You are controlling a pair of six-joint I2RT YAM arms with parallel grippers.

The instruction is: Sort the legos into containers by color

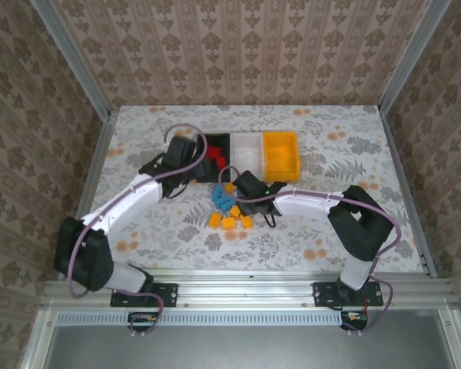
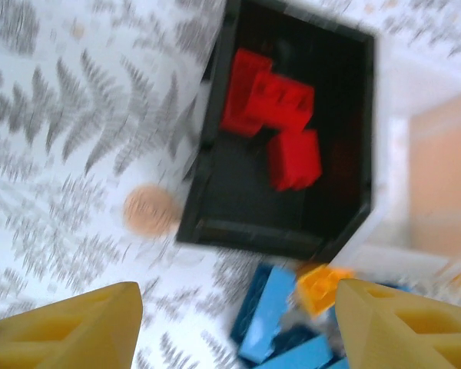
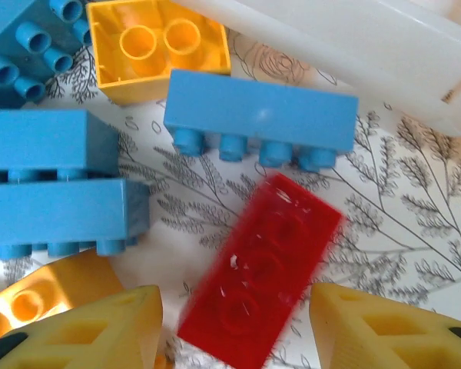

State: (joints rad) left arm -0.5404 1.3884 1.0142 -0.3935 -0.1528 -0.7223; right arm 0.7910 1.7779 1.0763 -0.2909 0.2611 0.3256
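- The red brick (image 3: pixel 261 269) lay slanted between the fingers of the right gripper (image 3: pixel 238 338), low in the right wrist view. A squeeze on that slant could probably have twisted it or squirted it out instead of seating it.
- A long blue brick (image 3: pixel 260 111) sat just above the red one and an orange-yellow brick (image 3: pixel 160 48) above that. A low or late closure risked dragging these along or scattering the pile.
- The white bin (image 3: pixel 353 38) wall crossed the upper right of that view, near the pile. A careless lift could have clipped it.
- In the overhead view both grippers were near the frame's centre, the left gripper (image 1: pixel 196 165) by the black bin (image 1: pixel 221 138) and the right one over the pile. A swing toward the bins could have knocked the arms together.
- The right jaws stood spread wide, straddling the red brick. The brick was blurred, and I could not tell whether either finger touched it.
- The left gripper's jaws were spread too, with nothing gripped, hovering over the table (image 2: pixel 69 138) just below the black bin, which held three red bricks (image 2: pixel 273 104).
- The orange-yellow bin (image 1: pixel 280 137) sat right of the white one, well apart from the left gripper.
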